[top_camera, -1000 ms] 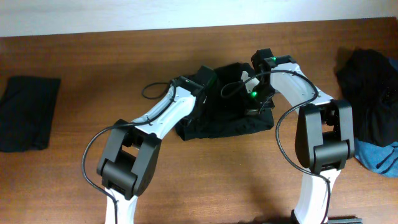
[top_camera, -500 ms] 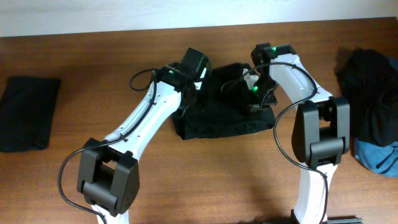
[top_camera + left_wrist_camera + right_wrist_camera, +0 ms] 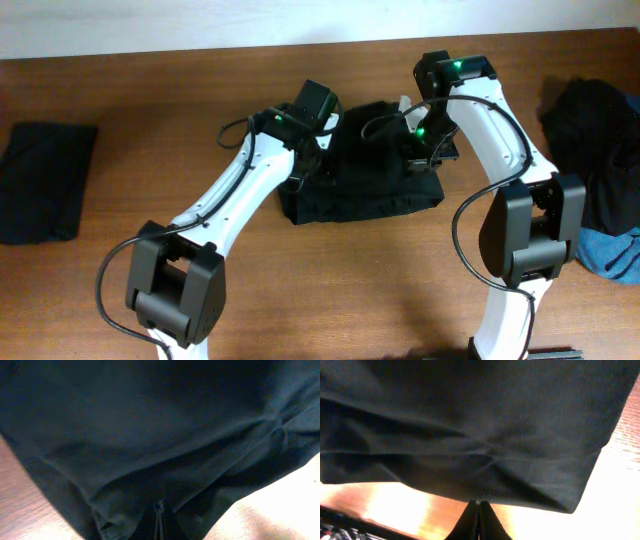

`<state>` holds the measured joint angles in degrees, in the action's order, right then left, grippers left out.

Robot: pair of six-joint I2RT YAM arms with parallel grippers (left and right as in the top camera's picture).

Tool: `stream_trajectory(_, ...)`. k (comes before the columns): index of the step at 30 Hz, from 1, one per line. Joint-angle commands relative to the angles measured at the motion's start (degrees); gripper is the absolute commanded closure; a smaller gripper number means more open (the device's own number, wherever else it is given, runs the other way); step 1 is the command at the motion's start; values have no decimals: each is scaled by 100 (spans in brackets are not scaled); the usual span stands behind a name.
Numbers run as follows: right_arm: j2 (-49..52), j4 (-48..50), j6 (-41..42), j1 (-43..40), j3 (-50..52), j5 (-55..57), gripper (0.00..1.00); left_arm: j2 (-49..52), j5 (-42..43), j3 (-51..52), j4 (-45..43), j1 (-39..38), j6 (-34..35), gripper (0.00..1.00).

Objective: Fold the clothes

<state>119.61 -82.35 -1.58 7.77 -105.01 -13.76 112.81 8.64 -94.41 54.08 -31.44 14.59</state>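
The surface (image 3: 330,290) is brown wood with a visible grain. It looks smooth, with a slight sheen that throws back bright light in the wrist views. In the middle of it, the black garment (image 3: 370,205) is soft, matt cloth, creased and puckered, with a stitched hem along one edge. The folded black piece (image 3: 40,180) at the left edge is the same dull fabric, lying flatter and smoother. At the right edge, the black heap (image 3: 590,140) is rumpled matt cloth, and the blue piece (image 3: 612,250) touching it looks like soft cloth too. The left arm (image 3: 240,195) and the right arm (image 3: 500,112) wear glossy white plastic shells, with matt black housings at the joints.
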Motion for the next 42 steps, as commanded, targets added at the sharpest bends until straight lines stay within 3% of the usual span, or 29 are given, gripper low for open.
stream_trajectory(1, -114, -20, 20, -2, 96, 98, 96, -26, 122, 269, -96, -199, 61, 99)
stream_trajectory(15, -114, 990, 57, 0, 1025, 444, 96, -22, 101, 1340, -1281, -461, 81, 99)
stream_trajectory(31, -111, 2391, 212, -293, 2476, 844, 96, -22, -461, 2087, -1338, -411, 120, 98)
stream_trajectory(37, -120, 2243, 210, -345, 2286, 841, 96, -39, -457, 2039, -1272, -308, 120, 99)
stream_trajectory(42, -122, 1628, 210, -341, 1650, 822, 96, -262, -459, 1419, -772, -190, 116, 99)
